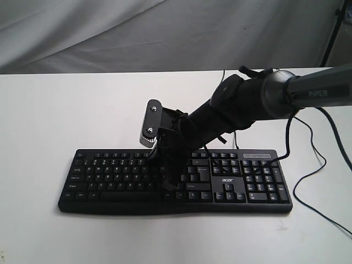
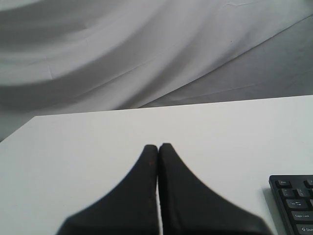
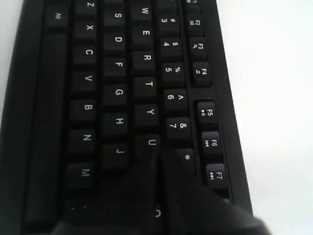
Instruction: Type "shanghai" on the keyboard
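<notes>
- Exterior view: the keyboard (image 1: 110, 176) lies flat on the white table (image 1: 49, 110), in the lower middle of the frame, number pad (image 1: 264, 181) toward the right.
- Right gripper (image 1: 168, 184) reaches down from the upper right, its tip over the keyboard's middle.
- Right wrist view: its jaws look pressed together (dark against dark keys, only a thin seam shows), the tip beside the U key (image 3: 151, 142) and J key (image 3: 119, 151).
- Left gripper (image 2: 157, 147), left wrist view: jaws closed with nothing between, above bare table; one keyboard corner shows nearby.
</notes>
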You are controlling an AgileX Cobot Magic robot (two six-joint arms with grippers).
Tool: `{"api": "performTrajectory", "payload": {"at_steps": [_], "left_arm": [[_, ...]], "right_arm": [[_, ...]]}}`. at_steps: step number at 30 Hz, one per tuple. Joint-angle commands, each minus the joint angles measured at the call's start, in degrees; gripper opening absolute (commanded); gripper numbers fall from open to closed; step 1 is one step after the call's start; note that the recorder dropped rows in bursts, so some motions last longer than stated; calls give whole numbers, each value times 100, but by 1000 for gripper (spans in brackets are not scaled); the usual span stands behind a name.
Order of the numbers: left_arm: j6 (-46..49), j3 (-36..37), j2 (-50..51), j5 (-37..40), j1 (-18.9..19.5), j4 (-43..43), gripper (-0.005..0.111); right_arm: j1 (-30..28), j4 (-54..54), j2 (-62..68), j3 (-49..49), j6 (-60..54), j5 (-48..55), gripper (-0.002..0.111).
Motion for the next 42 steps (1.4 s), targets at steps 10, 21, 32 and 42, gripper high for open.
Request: {"api": "performTrajectory", "payload": {"at_steps": [10,21,32,42], "left_arm": [[-16,29,18,-17,-22,-3,1],[-16,29,18,-17,-22,-3,1],[-16,29,18,-17,-22,-3,1],[-16,29,18,-17,-22,-3,1]], "right_arm": [[-13,9,35,12,-32,-58,0],[-13,75,35,12,-32,-30,0],[-39,26,35,-59,146,174,0],[-92,-192,98,-221,318,419,0]]}}
